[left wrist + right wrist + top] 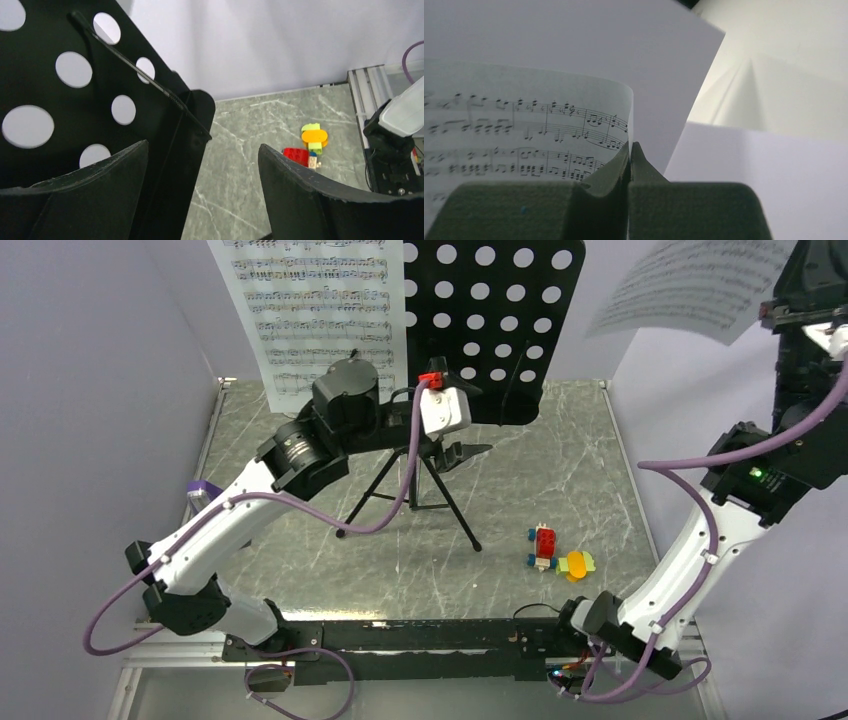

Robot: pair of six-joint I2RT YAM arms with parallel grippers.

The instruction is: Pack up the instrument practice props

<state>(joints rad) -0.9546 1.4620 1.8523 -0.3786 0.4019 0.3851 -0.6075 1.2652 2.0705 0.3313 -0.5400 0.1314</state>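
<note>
Right fingers [694, 210] pinching sheet-music page [524, 125], extending leftward

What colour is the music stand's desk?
The desk is black with round holes, clearest in the top external view.

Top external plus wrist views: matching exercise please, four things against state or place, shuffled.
1. left fingers
2. right fingers
3. toy blocks
4. music stand

a. shut on a sheet-music page
b. lying on the table, toward the right arm
c. open, beside the stand's desk
d. upright at the table's back

Pairs: 1-c, 2-a, 3-b, 4-d
</note>
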